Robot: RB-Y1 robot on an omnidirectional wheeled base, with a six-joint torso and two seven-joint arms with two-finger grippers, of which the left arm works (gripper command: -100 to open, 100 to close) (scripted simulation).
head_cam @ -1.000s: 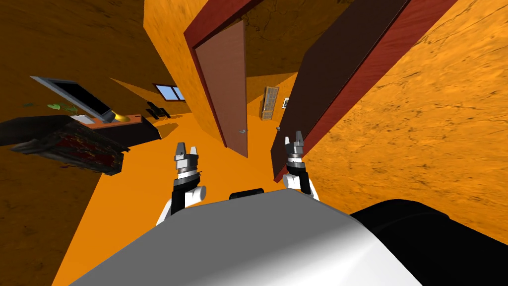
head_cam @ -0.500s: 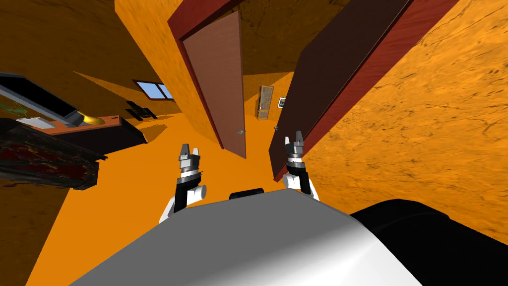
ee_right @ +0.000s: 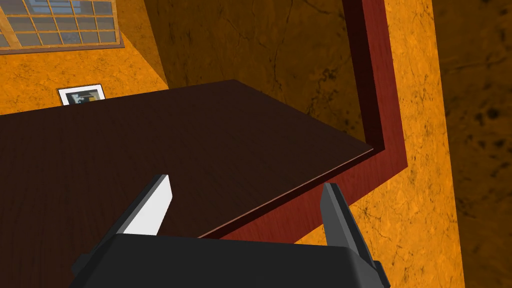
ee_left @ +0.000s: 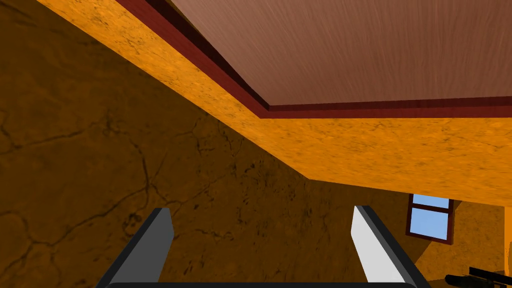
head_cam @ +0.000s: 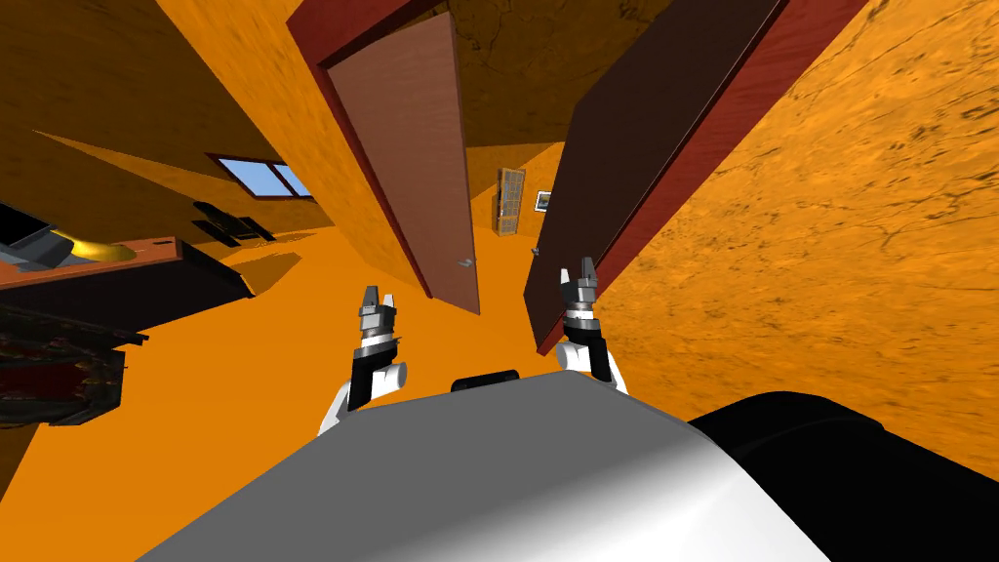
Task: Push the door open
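— Where is your door?

— The dark brown, flat wooden door [head_cam: 624, 166] stands ajar on your right, angled away from its red frame [head_cam: 751, 98]. Your right gripper [head_cam: 577, 273] sits just beside its hinged edge, with its fingers wide apart and holding nothing.

— And the other arm?

— Your left gripper [head_cam: 378, 296] hangs out in front, also spread and empty.

— How will the door handle?

— I'd judge it a stiff, hinged slab. You have only a small handle to grip, and the face looks smooth enough for your fingers to skid. Press on the flat face near the free edge, well away from the hinges.
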